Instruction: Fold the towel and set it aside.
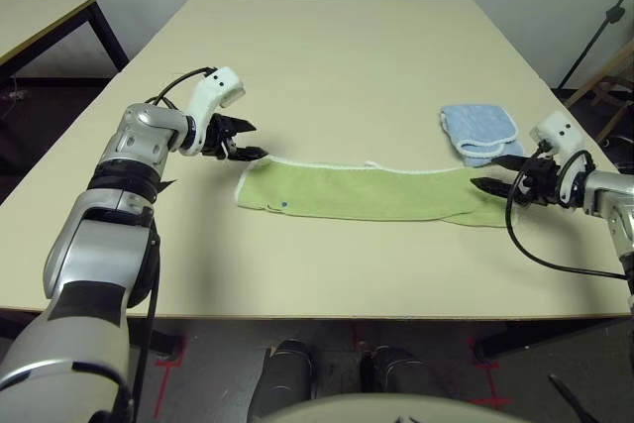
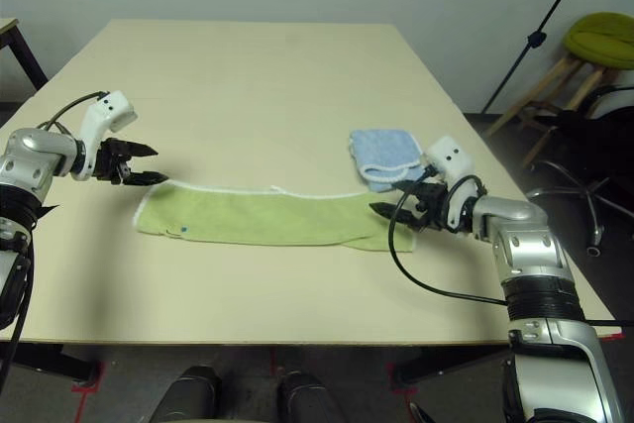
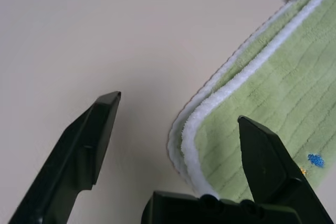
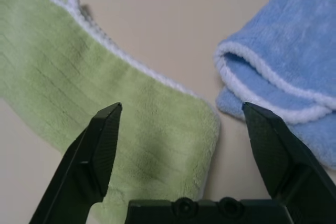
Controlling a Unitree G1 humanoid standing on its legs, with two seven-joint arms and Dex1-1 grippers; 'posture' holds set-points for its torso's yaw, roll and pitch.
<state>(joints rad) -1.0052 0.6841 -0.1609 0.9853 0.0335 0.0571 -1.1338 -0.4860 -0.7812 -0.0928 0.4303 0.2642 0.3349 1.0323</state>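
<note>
Your left end effector (image 1: 241,140) hangs open at the towel's (image 1: 367,193) left end, the green strip lying folded lengthwise across the counter (image 1: 327,56). Your right end effector (image 2: 396,196) gapes too, at the right end. Careful: the blue cloth (image 2: 384,157) sits just beside; a sloppy grab there could snag it.

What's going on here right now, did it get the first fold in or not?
The light green terry-cloth towel lies on the beige table as a long strip, folded once lengthwise. The left gripper sits open at one end and the right gripper open at the other; neither is holding the cloth. A smaller light blue folded cloth rests beside the right end. Another fold and setting it aside remain.
</note>
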